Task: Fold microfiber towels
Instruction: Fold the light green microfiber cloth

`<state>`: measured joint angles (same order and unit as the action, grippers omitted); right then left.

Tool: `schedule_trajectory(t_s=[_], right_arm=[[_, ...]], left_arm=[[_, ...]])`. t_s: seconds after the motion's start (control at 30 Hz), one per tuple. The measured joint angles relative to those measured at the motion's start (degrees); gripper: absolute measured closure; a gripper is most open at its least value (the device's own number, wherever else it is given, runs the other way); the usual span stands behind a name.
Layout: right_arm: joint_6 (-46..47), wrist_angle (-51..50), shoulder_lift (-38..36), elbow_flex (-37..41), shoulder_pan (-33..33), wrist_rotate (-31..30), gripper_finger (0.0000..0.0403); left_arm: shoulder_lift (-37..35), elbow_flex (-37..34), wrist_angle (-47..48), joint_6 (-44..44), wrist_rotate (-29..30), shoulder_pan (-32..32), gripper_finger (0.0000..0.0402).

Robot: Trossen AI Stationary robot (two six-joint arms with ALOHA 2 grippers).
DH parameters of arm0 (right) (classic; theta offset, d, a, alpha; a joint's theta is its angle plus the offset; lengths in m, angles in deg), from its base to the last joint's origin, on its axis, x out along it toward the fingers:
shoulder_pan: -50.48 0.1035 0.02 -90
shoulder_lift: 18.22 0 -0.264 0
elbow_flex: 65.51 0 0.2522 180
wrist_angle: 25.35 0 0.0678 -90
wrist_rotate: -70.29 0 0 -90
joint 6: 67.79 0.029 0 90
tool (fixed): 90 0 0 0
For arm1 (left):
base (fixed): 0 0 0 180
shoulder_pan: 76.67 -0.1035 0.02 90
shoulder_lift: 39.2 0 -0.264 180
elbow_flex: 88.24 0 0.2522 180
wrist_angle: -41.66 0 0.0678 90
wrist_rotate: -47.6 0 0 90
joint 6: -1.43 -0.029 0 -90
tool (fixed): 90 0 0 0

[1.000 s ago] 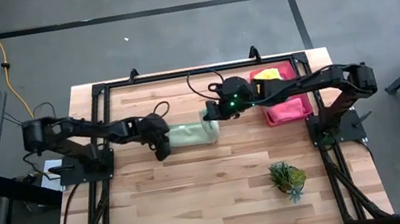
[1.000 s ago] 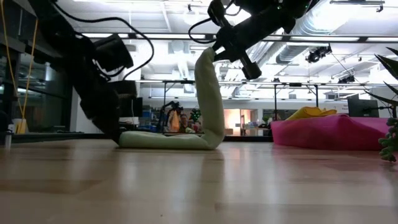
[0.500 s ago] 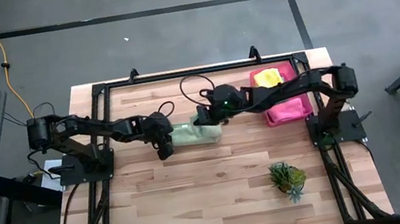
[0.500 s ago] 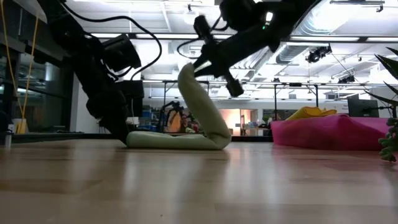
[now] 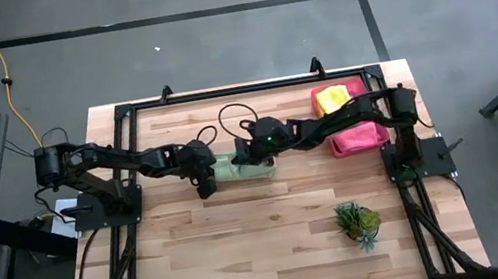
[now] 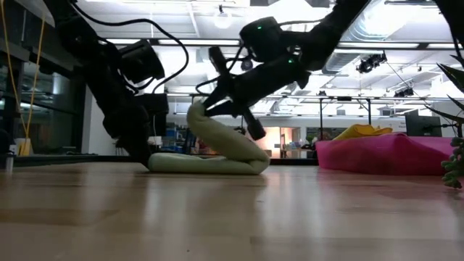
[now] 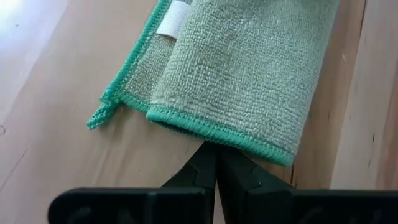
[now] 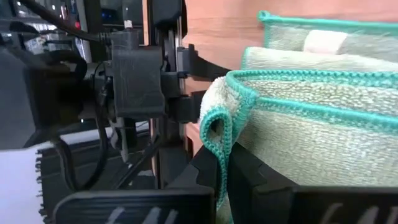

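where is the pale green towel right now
In the high view the pale green towel lies mid-table toward the far edge, between the left tool at its left end and the right tool, which grips its edge, left of the pink tray.

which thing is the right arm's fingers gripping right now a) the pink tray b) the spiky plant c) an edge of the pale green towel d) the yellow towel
c: the right gripper is shut on the raised, teal-stitched edge of the pale green towel, carrying it over the part lying flat.
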<state>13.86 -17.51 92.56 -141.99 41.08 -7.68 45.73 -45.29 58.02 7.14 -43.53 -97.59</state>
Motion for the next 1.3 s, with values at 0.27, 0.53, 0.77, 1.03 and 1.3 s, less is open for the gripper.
schedule_trajectory(t_s=[0.27,0.53,0.77,1.03,1.3], right_arm=[[0.43,-1.19,5.98,-6.99,0.08,-2.54,0.0403],[0.52,-6.07,7.00,-8.09,0.06,-7.53,0.0403],[-0.05,-5.55,7.00,-8.09,0.04,-5.97,0.0377],[-0.25,2.20,7.00,-8.09,-0.33,-3.54,0.0236],[-12.21,-7.40,2.31,-8.07,-3.75,1.18,0.0177]], left_arm=[[0.07,0.00,-1.54,1.38,0.53,0.00,0.0401],[0.07,0.00,-1.62,1.78,0.57,-0.04,0.0401],[0.04,0.00,-3.02,1.78,0.94,-0.04,0.0401],[-0.02,0.01,-2.98,1.66,2.03,-0.04,0.0401],[-1.14,0.04,-1.32,1.77,1.92,-0.94,0.0401]])
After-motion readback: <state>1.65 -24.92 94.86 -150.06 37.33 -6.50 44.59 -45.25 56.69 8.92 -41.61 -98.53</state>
